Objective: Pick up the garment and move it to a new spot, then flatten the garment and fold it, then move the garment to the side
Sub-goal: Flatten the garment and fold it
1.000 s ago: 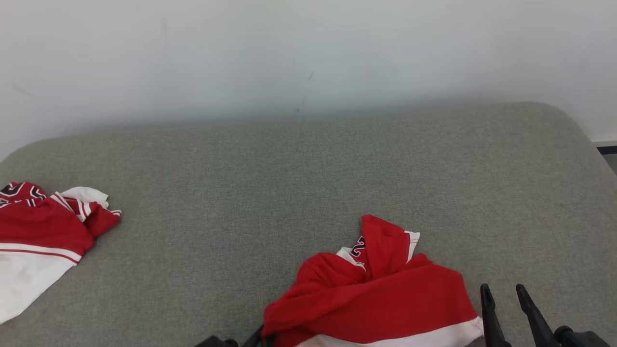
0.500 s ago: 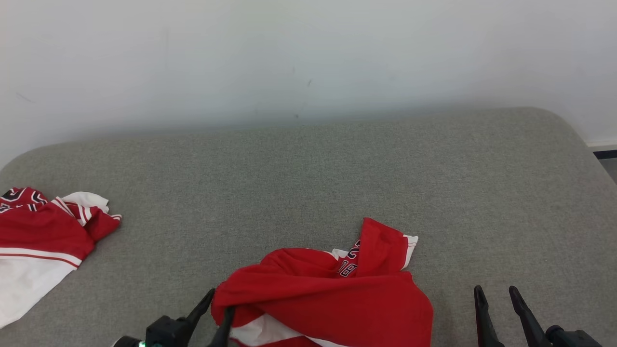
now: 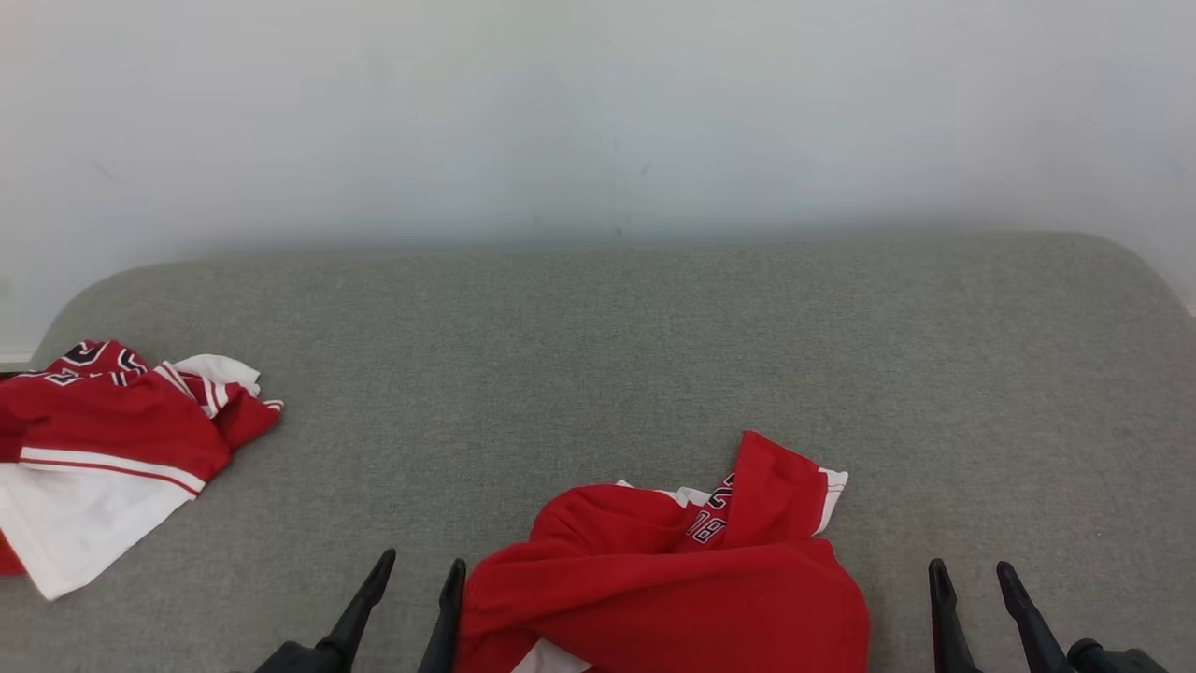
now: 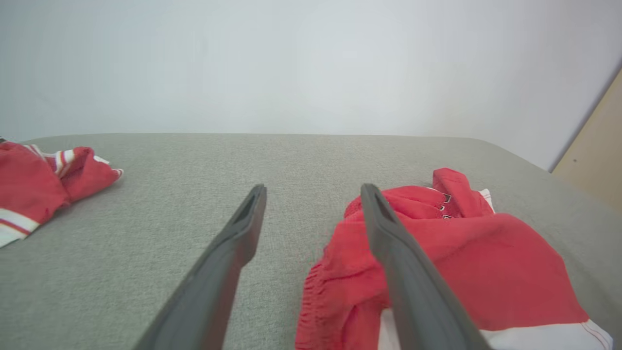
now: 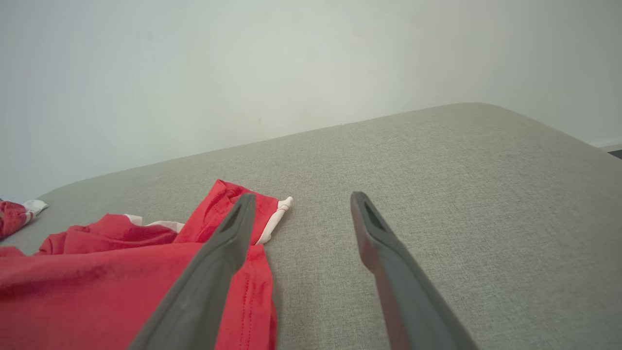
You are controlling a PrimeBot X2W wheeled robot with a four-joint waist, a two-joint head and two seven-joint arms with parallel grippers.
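A crumpled red garment (image 3: 673, 579) with white trim and dark lettering lies at the near middle of the grey padded surface (image 3: 598, 355). It also shows in the left wrist view (image 4: 461, 253) and in the right wrist view (image 5: 121, 272). My left gripper (image 3: 420, 570) stands open just left of the garment's edge, nothing between its fingers (image 4: 243, 228). My right gripper (image 3: 972, 575) is open to the right of the garment, over bare fabric, with its fingers (image 5: 369, 228) apart.
A second red and white garment (image 3: 112, 439) lies bunched at the surface's left edge, also seen in the left wrist view (image 4: 34, 184). A pale wall (image 3: 598, 112) rises behind the surface. A tan panel (image 4: 597, 155) stands at the right.
My left gripper has opened and let go of the red garment, which now rests slack on the surface. The head camera has shifted, so the whole scene sits further right.
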